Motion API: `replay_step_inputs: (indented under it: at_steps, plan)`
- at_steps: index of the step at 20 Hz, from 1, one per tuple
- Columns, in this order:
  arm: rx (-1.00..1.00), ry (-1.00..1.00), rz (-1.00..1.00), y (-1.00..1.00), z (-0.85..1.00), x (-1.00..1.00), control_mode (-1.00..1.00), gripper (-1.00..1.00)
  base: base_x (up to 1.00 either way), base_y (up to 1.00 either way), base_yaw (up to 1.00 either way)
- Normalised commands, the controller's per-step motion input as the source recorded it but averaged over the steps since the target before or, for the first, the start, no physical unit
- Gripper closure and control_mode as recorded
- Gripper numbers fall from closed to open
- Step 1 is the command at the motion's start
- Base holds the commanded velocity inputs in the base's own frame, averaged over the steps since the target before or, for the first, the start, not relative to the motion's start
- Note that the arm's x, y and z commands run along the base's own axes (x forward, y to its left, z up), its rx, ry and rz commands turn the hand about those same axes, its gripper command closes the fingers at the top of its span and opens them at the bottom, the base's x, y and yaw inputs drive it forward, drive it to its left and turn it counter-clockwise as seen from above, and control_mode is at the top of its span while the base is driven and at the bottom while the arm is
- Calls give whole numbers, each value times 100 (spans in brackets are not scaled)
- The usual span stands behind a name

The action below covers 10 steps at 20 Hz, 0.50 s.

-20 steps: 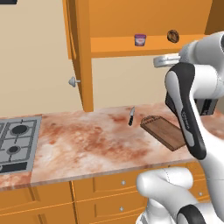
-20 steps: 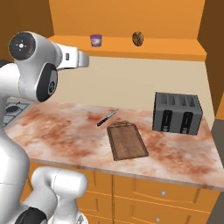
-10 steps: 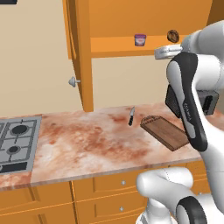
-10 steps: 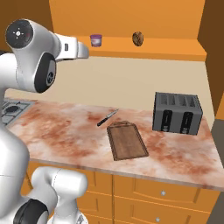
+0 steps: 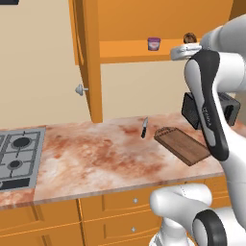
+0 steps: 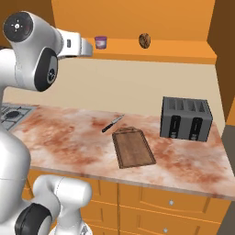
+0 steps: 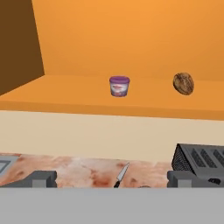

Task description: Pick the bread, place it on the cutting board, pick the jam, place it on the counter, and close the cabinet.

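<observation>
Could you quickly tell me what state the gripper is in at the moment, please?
Gripper: open and empty, its fingertips spread wide, facing the jam and bread on the cabinet shelf.

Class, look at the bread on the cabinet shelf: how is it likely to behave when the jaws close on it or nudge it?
The bread is a rounded lump, so a nudge would probably roll it along the shelf. Its curved sides may slip from the jaws unless gripped across the middle. Being small, it is likely light.

The arm hides part of the toaster (image 5: 192,109), and the frame edge cuts the hob (image 5: 17,156).
</observation>
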Motion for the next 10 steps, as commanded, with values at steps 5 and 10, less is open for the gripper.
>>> replay_step_inputs:
  at_steps: [5,10]
  plan:
    - [0,4,0,0,5,21,-100,-100,0,0,0]
    - [0,11,0,0,5,42,-100,-100,0,0,0]
